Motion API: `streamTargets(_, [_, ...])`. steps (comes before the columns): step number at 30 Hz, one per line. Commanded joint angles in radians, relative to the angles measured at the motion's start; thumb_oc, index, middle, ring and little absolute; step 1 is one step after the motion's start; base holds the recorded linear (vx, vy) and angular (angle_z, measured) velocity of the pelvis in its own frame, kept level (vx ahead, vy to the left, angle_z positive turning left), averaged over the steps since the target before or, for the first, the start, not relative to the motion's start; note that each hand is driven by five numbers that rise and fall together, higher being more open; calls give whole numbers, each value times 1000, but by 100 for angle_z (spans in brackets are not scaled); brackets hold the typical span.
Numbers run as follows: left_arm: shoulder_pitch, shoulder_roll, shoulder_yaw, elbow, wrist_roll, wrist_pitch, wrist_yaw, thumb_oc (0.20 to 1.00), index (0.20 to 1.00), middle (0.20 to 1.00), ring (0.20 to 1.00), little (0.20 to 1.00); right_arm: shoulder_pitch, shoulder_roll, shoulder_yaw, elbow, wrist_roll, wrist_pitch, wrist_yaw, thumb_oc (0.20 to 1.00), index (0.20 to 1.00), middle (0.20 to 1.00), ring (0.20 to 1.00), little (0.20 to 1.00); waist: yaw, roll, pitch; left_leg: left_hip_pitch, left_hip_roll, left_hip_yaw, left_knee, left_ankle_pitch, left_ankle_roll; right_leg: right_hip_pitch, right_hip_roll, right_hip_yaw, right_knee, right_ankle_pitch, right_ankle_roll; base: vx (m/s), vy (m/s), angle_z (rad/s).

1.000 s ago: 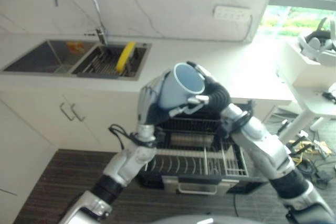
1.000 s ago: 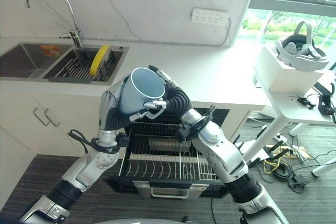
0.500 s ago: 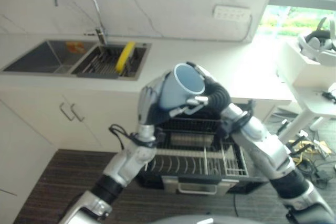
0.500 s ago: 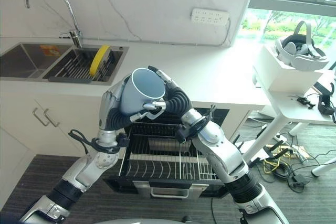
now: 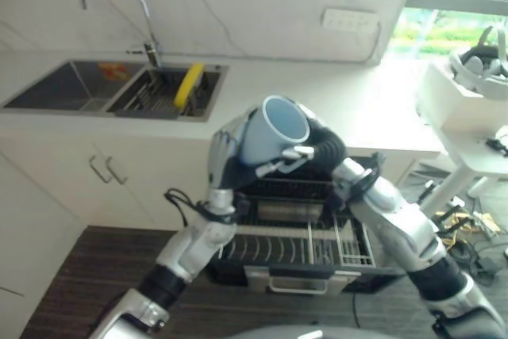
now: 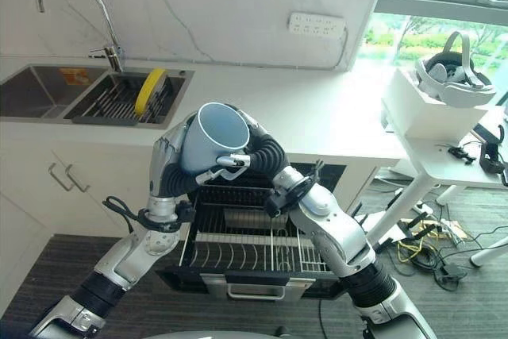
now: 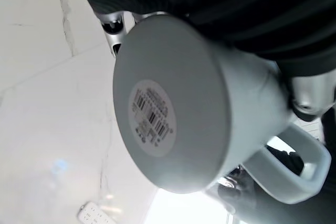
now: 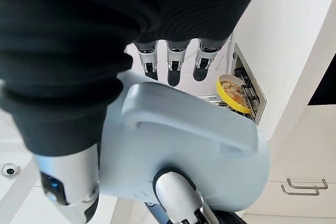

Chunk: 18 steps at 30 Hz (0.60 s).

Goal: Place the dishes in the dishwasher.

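Pale blue mug was clasped in the left hand — left hand fingers curled round its base, right hand fingers open round body and handle. Rigid, smooth, probably breakable; handle likely safest.

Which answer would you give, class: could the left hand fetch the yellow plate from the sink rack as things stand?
Probably not yet. The left hand clasps the blue mug, so it isn't free, though nothing blocks the way to the yellow plate.
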Motion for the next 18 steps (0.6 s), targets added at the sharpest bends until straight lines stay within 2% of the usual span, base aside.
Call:
streamTargets(1, [-158,19,-47,32,12,-11,31,200,200,200,200,200,-113,27,0,-20,34,-28,-1,1000,1000,1000,1000,1000,21,-26,14,17,15,85,7,-105,-1,65,-59,1,10,-116,81,0,0,0])
streamTargets(7, [-157,22,-53,31,14,-9,19,200,200,200,200,200,-117,29,4,-33,25,-32,-8,1000,1000,1000,1000,1000,23,-24,14,16,16,84,7,-104,-2,65,-59,1,9,-116,80,0,0,0])
streamTargets(8, [-159,22,-55,31,14,-7,16,200,200,200,200,200,-117,30,5,-30,22,-40,-9,711,711,711,711,711,23,-24,15,16,15,83,7,-104,-2,65,-59,1,9,-116,80,0,0,0])
streamTargets(9, [-159,22,-55,31,14,-7,16,200,200,200,200,200,-117,30,5,-30,22,-40,-9,711,711,711,711,711,23,-24,15,16,15,83,7,-104,-2,65,-59,1,9,-116,80,0,0,0])
streamTargets(10, [-159,25,-58,25,13,-4,7,200,200,200,200,200,-119,34,0,-35,12,-79,-15,200,200,200,200,200,23,-22,14,17,15,83,7,-104,-1,66,-59,0,8,-117,80,0,0,0])
streamTargets(18, [-159,23,-71,14,15,2,-1,200,200,200,200,200,-131,51,-2,-52,-36,-144,-48,200,200,200,200,200,26,-14,15,16,14,80,7,-105,0,66,-61,0,8,-118,80,0,0,0])
